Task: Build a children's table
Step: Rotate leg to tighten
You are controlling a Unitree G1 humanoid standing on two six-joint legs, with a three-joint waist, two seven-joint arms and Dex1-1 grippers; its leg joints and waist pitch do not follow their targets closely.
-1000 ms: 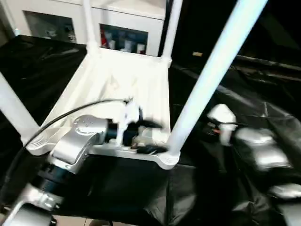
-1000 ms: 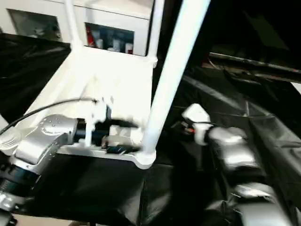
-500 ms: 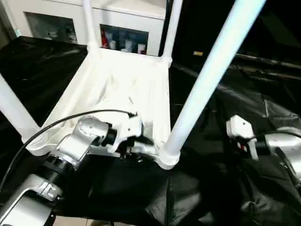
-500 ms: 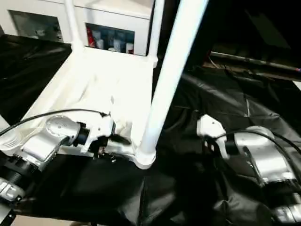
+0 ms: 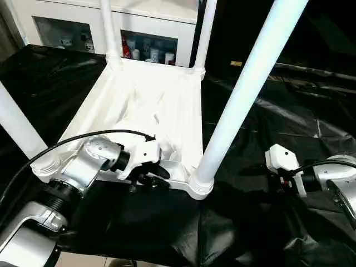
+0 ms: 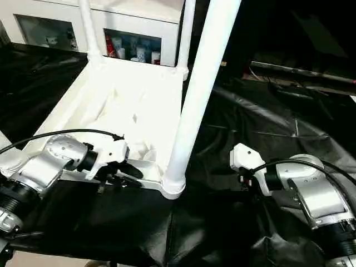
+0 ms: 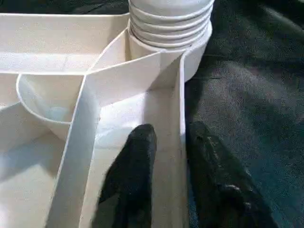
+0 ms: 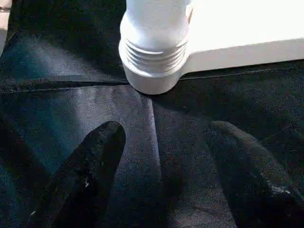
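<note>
Left wrist view has the left gripper (image 7: 168, 142) pinching the near rim of the upturned children's table (image 5: 161, 105) on black sheeting (image 5: 267, 117), the right gripper (image 8: 164, 142) open toward the seated near-right leg (image 5: 245, 89), so lifting or turning looks next.

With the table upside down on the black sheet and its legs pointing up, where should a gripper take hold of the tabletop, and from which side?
Best bet: the thin upright rim wall of the tabletop along its near edge, approached from above, one finger inside and one outside. The left gripper already straddles this wall beside the near right leg; the wall is narrow enough to pinch.
</note>
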